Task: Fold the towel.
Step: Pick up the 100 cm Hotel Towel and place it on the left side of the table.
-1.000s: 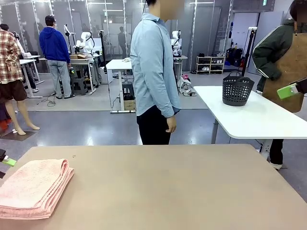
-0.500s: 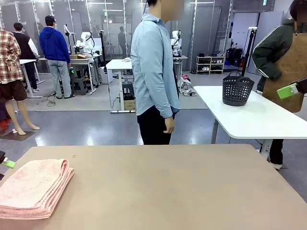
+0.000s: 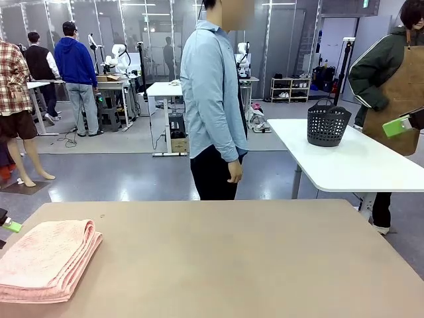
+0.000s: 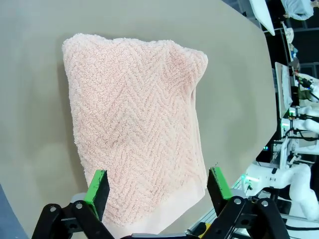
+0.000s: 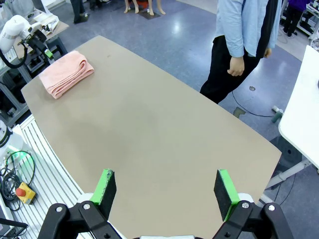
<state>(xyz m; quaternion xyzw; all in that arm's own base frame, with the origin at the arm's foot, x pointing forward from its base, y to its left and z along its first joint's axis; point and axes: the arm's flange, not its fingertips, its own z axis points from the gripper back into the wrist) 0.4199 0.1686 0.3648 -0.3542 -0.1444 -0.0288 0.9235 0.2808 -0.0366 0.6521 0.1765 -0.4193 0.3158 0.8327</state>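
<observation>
The towel lies folded in a thick stack at the near left corner of the tan table; it is pale salmon-pink with a herringbone weave. In the left wrist view the towel lies flat below my left gripper, which hovers above it, open, with its green pads apart and touching nothing. A green pad of that gripper peeks in at the front view's left edge. My right gripper is open high above the table, and the towel shows far off at the table's corner.
A person in a light blue shirt stands at the far side of the table, arms down. A white table at the right holds a dark perforated basket. Another person stands beside it.
None on the table; the towel and both grippers stay put. The person at the far side shifted slightly.
</observation>
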